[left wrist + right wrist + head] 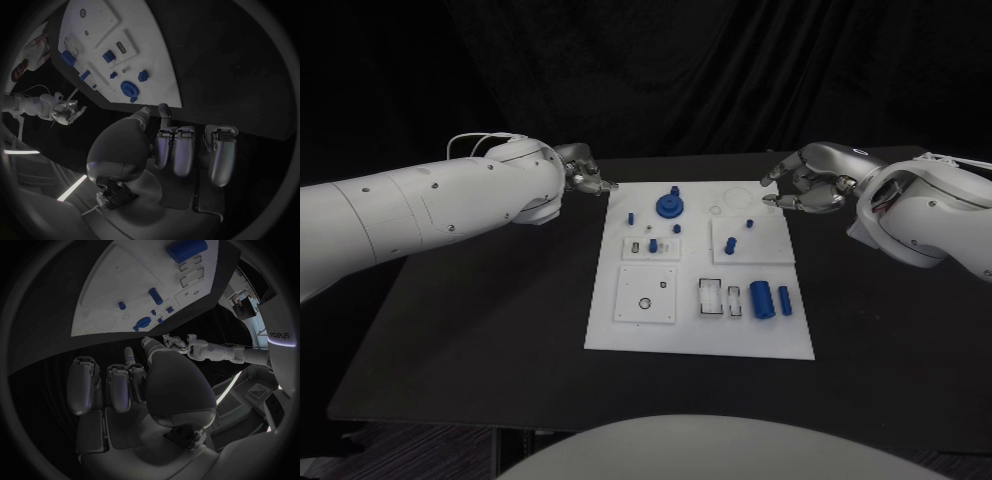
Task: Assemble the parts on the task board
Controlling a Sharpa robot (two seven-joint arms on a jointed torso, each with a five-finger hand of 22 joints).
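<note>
Robot lab: black table [488, 330], black backdrop curtain [661, 70], white task board [625, 335].

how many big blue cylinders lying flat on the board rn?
2, side by side near the task board's near right edge: the thick cylinder and the slimmer cylinder just right of it. Smaller blue parts elsewhere are too small to classify.

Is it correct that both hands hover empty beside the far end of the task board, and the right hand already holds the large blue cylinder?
Not quite. The right hand holds nothing: in the head view the large blue cylinder lies on the task board, near its closer end. The left hand is empty too, and both hands are beside the board's far end.
</note>
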